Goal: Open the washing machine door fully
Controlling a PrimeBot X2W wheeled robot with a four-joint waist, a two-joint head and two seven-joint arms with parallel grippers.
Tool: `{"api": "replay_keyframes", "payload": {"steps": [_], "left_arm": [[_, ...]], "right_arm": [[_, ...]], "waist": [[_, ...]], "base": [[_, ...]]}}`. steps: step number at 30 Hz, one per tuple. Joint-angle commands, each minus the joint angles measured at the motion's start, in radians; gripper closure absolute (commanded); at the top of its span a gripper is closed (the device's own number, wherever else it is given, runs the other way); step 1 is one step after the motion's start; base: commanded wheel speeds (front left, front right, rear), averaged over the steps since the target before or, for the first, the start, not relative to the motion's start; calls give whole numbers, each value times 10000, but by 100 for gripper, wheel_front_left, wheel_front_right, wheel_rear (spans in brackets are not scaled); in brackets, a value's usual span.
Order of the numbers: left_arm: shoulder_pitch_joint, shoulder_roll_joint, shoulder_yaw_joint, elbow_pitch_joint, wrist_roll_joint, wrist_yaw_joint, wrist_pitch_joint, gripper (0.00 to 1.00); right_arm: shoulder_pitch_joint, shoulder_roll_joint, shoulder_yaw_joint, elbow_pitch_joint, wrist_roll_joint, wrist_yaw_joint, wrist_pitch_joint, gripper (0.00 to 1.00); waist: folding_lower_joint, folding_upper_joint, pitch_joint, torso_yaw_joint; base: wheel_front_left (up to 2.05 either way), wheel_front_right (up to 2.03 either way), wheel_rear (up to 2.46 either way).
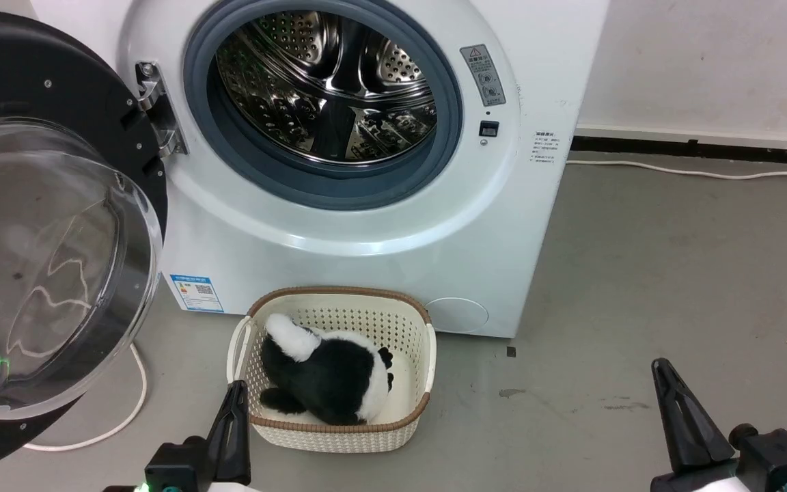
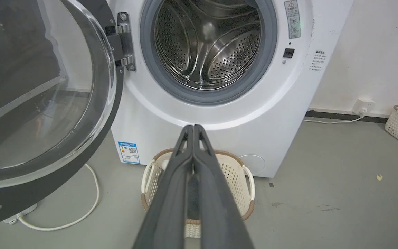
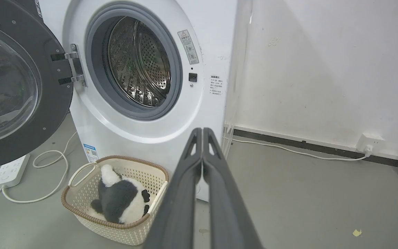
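Washing machine door (image 1: 45, 260) stands wide, at nine o'clock of the drum opening (image 1: 325, 96). Left gripper (image 2: 193, 128) and right gripper (image 3: 202, 129) clenched, empty. Opening seemingly complete; any remainder needs a rim push.

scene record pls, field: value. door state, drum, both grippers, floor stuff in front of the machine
door: washing machine door wide open on its hinge, at the robot's left
drum: steel drum opening fully exposed, looks empty
left: left gripper shut, holding nothing, apart from the door
right: right gripper shut, holding nothing
floor: cream laundry basket in front of the machine, black-and-white plush toy inside it
other: power strip and white cable on the floor by the door
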Motion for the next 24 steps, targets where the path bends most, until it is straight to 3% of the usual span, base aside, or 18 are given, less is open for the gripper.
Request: {"api": "replay_keyframes", "payload": {"steps": [1, 24], "left_arm": [[-27, -43, 57, -32, 92, -68, 62, 100], [-133, -241, 439, -201, 515, -372, 496, 100]], "right_arm": [[-42, 2, 17, 2, -6, 0, 49, 100], [-214, 11, 94, 4, -39, 2, 501, 100]], "waist": [[0, 0, 2, -11], [0, 0, 20, -157]], "base": [[0, 0, 0], [0, 0, 0]]}}
